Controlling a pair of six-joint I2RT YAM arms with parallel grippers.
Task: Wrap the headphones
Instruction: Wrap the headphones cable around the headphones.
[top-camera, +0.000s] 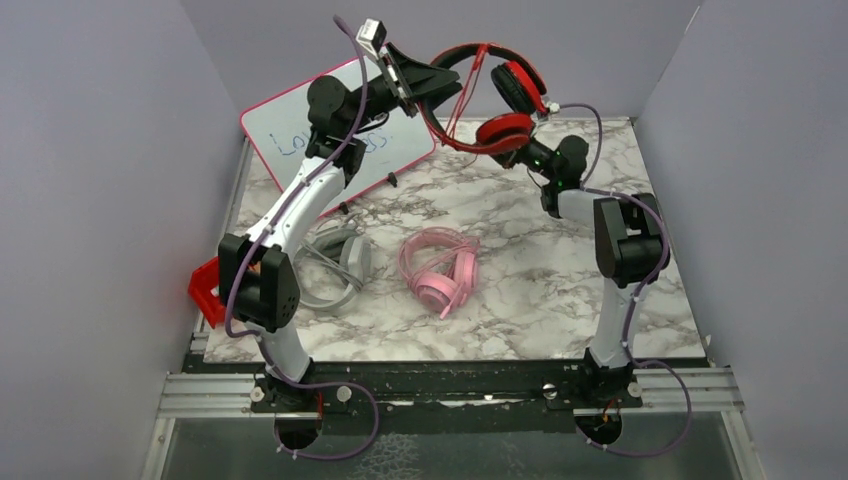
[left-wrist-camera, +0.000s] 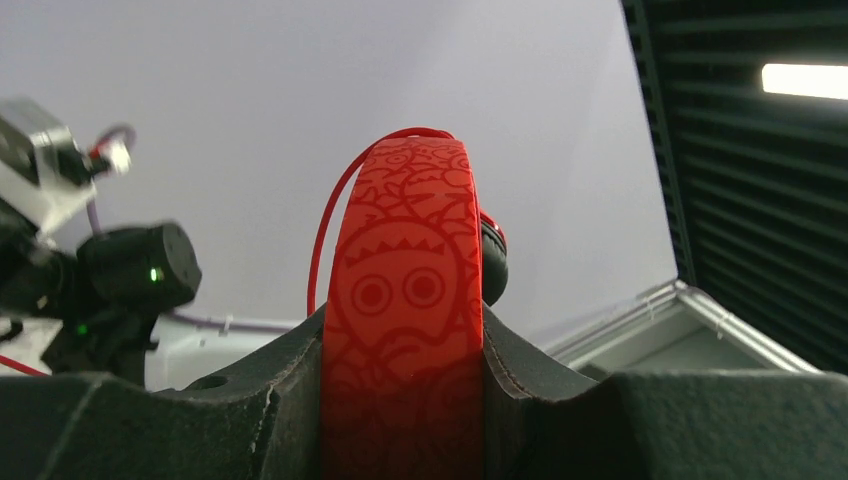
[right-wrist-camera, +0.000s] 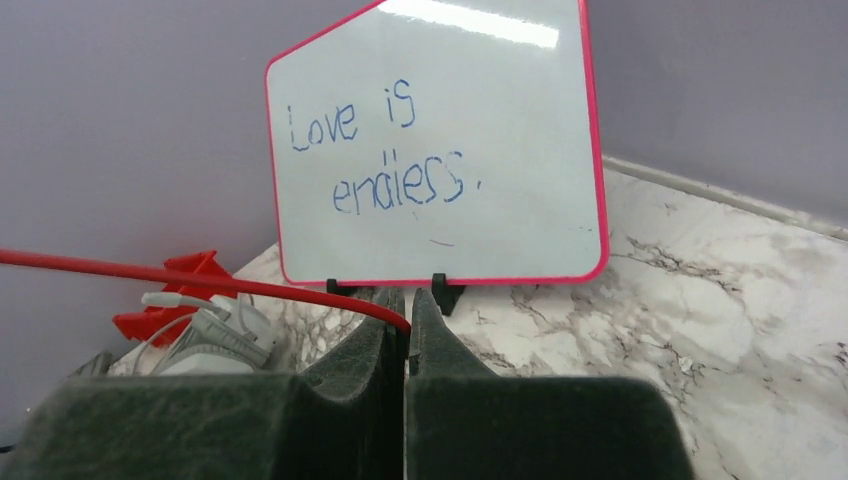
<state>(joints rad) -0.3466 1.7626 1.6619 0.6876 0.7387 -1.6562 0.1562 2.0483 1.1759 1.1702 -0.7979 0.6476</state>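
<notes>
The red-and-black headphones (top-camera: 495, 95) hang in the air at the back of the table. My left gripper (top-camera: 445, 82) is shut on their patterned red headband (left-wrist-camera: 405, 290), which fills the gap between the fingers (left-wrist-camera: 540, 370). Just below the lower red ear cup (top-camera: 505, 130) is my right gripper (top-camera: 522, 152); its jaws are shut on the thin red cable (right-wrist-camera: 200, 278), which runs off to the left. The pink headphones (top-camera: 440, 268) lie mid-table. The grey headphones (top-camera: 338, 262) lie left of them, partly hidden by the left arm.
A pink-framed whiteboard (top-camera: 290, 130) with blue writing leans against the back wall on the left and also faces the right wrist camera as the whiteboard (right-wrist-camera: 440, 150). A red plastic piece (top-camera: 205, 290) sits at the table's left edge. Grey walls enclose the marble table (top-camera: 540, 260).
</notes>
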